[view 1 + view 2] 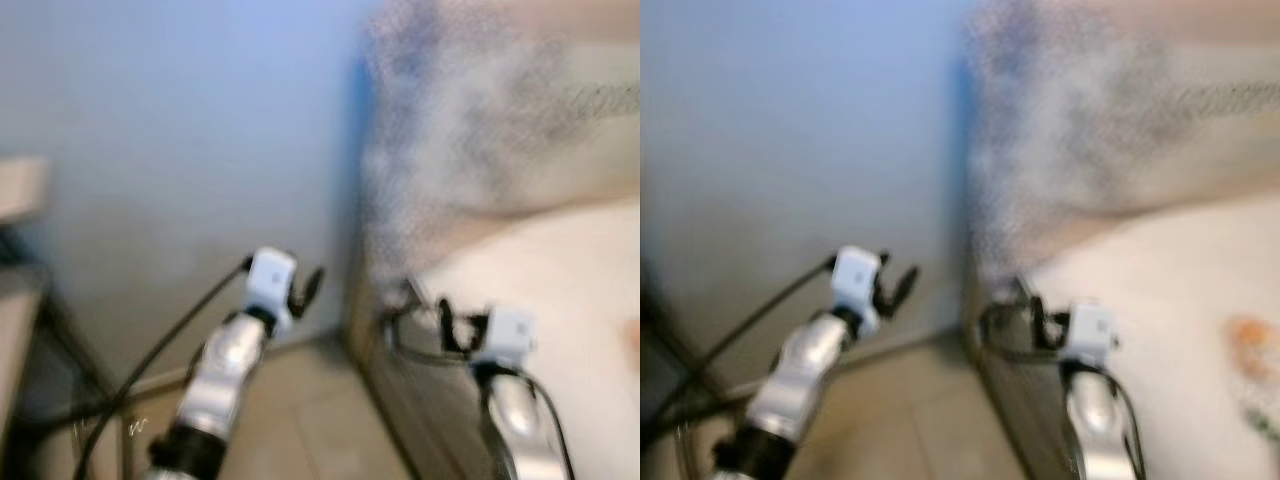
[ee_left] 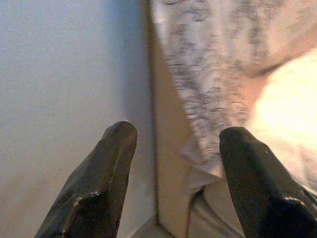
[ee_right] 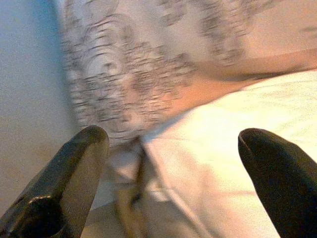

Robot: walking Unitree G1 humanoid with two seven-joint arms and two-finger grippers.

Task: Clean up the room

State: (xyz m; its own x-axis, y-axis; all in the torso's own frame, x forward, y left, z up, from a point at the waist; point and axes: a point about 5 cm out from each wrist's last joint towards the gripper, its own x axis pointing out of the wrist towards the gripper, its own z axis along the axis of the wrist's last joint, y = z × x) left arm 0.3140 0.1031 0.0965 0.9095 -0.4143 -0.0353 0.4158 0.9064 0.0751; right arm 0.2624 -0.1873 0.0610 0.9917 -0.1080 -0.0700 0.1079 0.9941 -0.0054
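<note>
Bedding is what we judge needs tidying: a patterned grey blanket [image 1: 450, 150] is draped over the head of the bed [image 1: 560, 290], hanging to its corner beside the blue wall [image 1: 190, 150]. We hold our left gripper [image 2: 173, 173] and right gripper [image 3: 173, 173] spread wide and empty, raised short of that corner, probably ready to reach the blanket.

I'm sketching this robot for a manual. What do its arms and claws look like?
Both arms are shiny silver cylinders, each ending in a white boxy wrist block with black cables looping off it. The left claw and right claw each have two long, glossy black fingers that taper to rounded tips.
</note>
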